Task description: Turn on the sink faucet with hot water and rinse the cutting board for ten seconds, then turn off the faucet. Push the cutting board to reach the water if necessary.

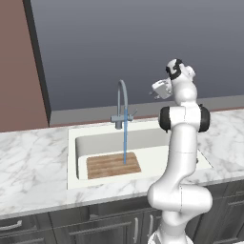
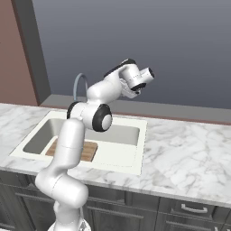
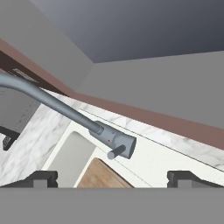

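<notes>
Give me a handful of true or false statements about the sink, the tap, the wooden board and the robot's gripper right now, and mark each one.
1. Water is running from the faucet. True.
2. The stream lands on the cutting board. True.
3. The cutting board lies on the marble counter beside the sink. False: it lies flat inside the basin, on the bottom.
4. The gripper is clamped on the faucet handle. False: its fingertips stand wide apart, off the faucet, holding nothing.
5. The gripper hangs high above the counter, to the right of the spout in the left base view. True.
</notes>
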Tool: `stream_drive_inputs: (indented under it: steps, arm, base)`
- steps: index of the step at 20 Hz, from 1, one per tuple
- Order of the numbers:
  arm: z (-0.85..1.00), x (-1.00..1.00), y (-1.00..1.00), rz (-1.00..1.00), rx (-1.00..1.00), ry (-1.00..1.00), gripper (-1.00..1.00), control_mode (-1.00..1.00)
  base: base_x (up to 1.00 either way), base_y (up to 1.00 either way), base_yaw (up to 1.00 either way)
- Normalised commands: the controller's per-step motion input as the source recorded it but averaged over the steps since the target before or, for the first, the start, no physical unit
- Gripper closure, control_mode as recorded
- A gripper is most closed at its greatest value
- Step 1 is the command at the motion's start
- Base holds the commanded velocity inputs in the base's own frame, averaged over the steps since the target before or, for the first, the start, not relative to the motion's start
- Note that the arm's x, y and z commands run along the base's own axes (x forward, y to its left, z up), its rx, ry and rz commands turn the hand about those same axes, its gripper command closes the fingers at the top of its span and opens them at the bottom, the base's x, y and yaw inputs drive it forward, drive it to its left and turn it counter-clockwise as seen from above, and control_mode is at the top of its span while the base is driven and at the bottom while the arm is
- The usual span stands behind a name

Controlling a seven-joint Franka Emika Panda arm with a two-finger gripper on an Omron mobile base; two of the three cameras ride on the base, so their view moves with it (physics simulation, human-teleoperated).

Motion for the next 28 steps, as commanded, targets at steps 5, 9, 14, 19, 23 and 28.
stream_drive_inputs:
  steps: [5, 9, 14, 19, 23, 28]
  arm:
    - [0.0, 0.0, 0.0, 0.0, 0.0, 0.0, -1.0, -1.0]
    - [-0.11, 0.0, 0.0, 0.0, 0.0, 0.0, -1.0, -1.0]
    - [-0.08, 0.0, 0.0, 0.0, 0.0, 0.0, -1.0, -1.0]
    - [-0.09, 0.0, 0.0, 0.0, 0.0, 0.0, -1.0, -1.0]
    - [-0.18, 0.0, 0.0, 0.0, 0.0, 0.0, -1.0, -1.0]
    - [-0.15, 0.0, 0.0, 0.0, 0.0, 0.0, -1.0, -1.0]
  base:
    - [0.0, 0.0, 0.0]
    - [0.0, 0.0, 0.0]
    - [0.0, 0.0, 0.0]
    - [0.0, 0.0, 0.0]
    - [0.0, 0.0, 0.0]
    - [0.0, 0.0, 0.0]
